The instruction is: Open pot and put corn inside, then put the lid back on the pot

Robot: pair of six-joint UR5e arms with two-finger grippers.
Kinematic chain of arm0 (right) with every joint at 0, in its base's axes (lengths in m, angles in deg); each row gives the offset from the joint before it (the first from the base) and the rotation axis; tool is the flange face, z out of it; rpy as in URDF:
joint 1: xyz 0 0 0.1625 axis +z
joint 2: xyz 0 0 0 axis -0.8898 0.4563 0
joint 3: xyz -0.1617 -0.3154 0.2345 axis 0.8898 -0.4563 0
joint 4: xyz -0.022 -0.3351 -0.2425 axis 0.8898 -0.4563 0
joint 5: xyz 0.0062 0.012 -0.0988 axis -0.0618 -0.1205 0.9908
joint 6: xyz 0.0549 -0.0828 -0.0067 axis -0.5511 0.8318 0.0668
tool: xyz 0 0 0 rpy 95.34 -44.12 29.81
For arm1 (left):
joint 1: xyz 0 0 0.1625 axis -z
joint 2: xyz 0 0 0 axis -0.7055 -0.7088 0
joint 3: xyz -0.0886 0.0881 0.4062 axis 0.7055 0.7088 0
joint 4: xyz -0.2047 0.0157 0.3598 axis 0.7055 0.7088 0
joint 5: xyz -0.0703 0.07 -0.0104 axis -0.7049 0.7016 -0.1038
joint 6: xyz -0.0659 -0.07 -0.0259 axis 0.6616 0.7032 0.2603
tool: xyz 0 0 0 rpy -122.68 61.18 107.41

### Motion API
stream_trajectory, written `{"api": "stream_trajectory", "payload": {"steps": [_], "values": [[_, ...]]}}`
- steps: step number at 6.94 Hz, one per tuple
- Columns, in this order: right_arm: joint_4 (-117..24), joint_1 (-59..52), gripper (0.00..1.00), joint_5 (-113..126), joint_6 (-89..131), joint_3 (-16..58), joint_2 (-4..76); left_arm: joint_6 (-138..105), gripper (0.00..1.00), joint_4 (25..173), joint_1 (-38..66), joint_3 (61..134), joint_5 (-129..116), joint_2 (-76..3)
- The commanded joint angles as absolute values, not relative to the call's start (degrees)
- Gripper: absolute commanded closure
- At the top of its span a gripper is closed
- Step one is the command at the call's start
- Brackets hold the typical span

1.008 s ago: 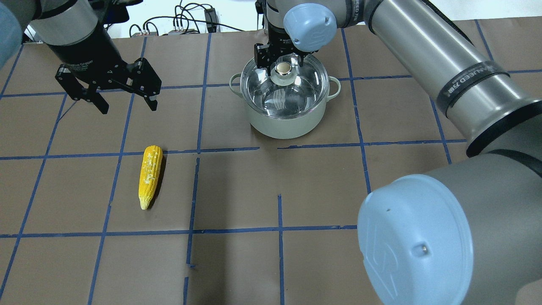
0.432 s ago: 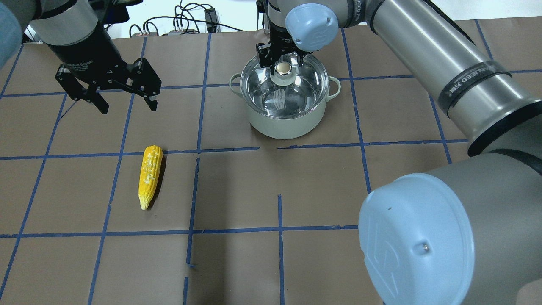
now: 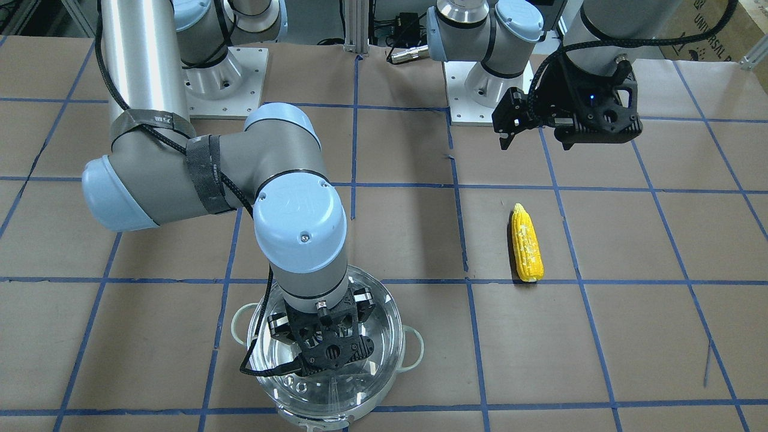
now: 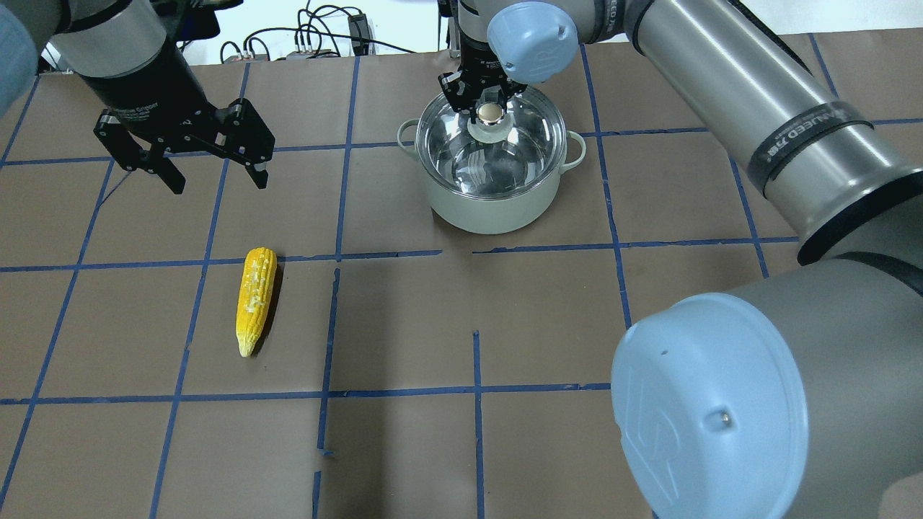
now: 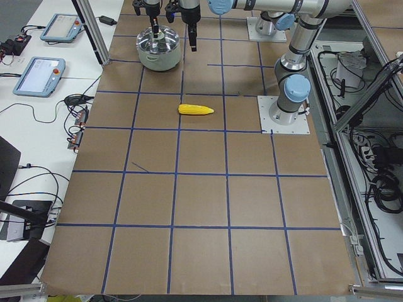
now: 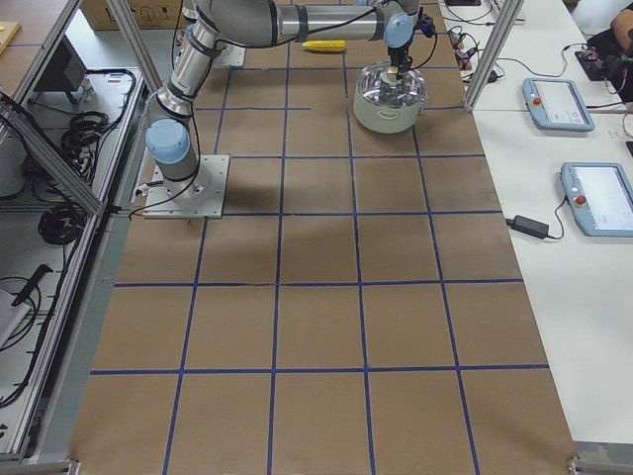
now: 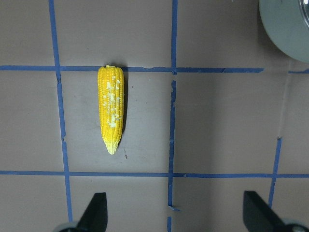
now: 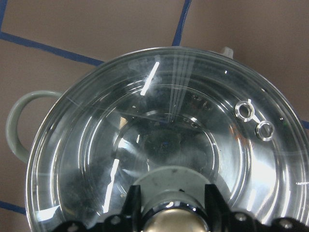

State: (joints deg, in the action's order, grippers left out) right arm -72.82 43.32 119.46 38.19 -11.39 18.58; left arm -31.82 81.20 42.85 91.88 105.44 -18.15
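The steel pot (image 4: 496, 205) stands at the table's far middle and also shows in the front view (image 3: 414, 349). The glass lid (image 8: 193, 121) lies over its mouth. My right gripper (image 4: 490, 107) hangs straight above it, shut on the lid's cream knob (image 4: 490, 112). Its fingers (image 8: 215, 200) flank the knob. I cannot tell whether the lid rests on the rim or hangs just above it. The yellow corn (image 4: 256, 299) lies on the table to the left, pointed end toward me, and shows in the left wrist view (image 7: 111, 108). My left gripper (image 4: 218, 184) hovers open and empty beyond the corn.
Brown paper with a blue tape grid covers the table (image 4: 404, 324). My right arm's big elbow (image 4: 707, 404) fills the near right of the overhead view. Cables (image 4: 310, 36) lie past the far edge. Operator tablets (image 6: 559, 104) sit on a side bench.
My right gripper has closed its fingers onto the lid's knob. The pot and lid have shifted slightly right. The left gripper and the corn have not moved.
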Motion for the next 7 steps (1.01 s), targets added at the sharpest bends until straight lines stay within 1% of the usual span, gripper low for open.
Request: {"api": "stream_trajectory", "payload": {"steps": [1,2,4,6,7], "values": [[-72.69,43.32,0.90,119.55,38.25,-11.74,19.49,-31.82,0.00,81.20,42.85,91.88,105.43,-18.15],[-70.60,42.54,0.90,119.55,38.60,-12.88,21.68,-31.82,0.00,81.20,42.94,91.88,105.35,-18.15],[-60.69,39.74,0.89,119.64,42.45,-14.55,27.38,-31.82,0.00,81.29,42.85,91.97,105.52,-18.33],[-54.34,32.03,0.89,119.12,51.12,-14.47,32.32,-32.43,0.00,81.02,42.50,92.41,105.35,-18.85],[-52.40,28.76,0.88,118.76,53.70,-14.38,33.64,-35.13,0.00,79.98,40.84,93.02,104.74,-20.77]]}}
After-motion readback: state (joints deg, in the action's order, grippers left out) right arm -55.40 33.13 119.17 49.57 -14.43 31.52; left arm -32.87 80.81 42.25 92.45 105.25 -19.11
